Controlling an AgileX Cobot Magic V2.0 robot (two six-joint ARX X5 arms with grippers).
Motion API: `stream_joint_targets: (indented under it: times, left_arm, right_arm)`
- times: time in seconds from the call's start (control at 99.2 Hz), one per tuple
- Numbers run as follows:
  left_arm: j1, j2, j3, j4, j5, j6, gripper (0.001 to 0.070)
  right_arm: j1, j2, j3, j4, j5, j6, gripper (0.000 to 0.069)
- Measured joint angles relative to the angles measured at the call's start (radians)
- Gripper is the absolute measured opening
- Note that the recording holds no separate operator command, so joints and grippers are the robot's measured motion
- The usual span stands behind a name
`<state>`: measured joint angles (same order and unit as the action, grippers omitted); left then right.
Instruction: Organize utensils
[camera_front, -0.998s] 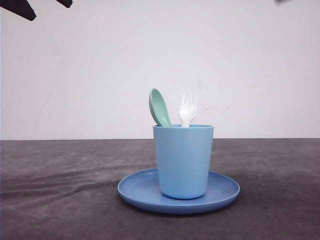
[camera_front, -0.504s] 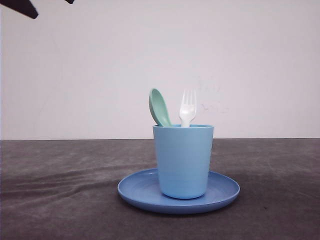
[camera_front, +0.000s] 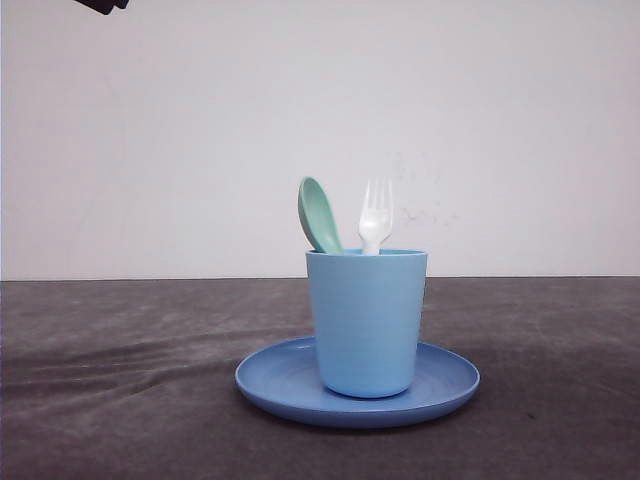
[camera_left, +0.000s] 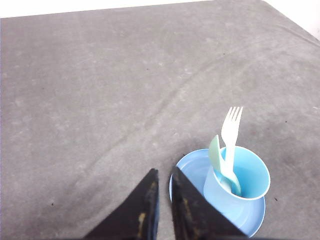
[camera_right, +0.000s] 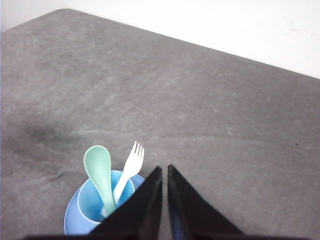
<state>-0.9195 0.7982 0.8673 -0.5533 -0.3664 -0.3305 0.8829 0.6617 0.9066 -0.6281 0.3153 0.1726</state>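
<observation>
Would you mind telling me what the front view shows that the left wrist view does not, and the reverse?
Front view: the back wall and the cup's full side standing upright on the plate. Left wrist view: the cup's inside, where the spoon and fork stand, and the left gripper with fingers nearly together. Both: cup, plate, both utensils and grey table.

Bright, even light; soft shadows; sharp focus.
</observation>
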Motion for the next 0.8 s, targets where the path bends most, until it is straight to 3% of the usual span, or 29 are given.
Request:
stream_joint_targets:
  times: [0.514,0.655,0.797]
  left_arm:
    - [0.0,0.0,0.0,-0.002,-0.002,0.002,0.0022]
    - [0.031,-0.025,0.0,-0.018,-0.051,0.067,0.0022]
    - [0.132,-0.063,0.0,-0.013,-0.052,0.129,0.0022]
  right_arm:
    - [0.0,0.0,0.0,0.0,0.0,0.0,0.0017]
    - [0.0,0.0,0.0,0.0,0.0,0.0,0.0017]
    - [0.0,0.0,0.0,0.0,0.0,0.0,0.0017]
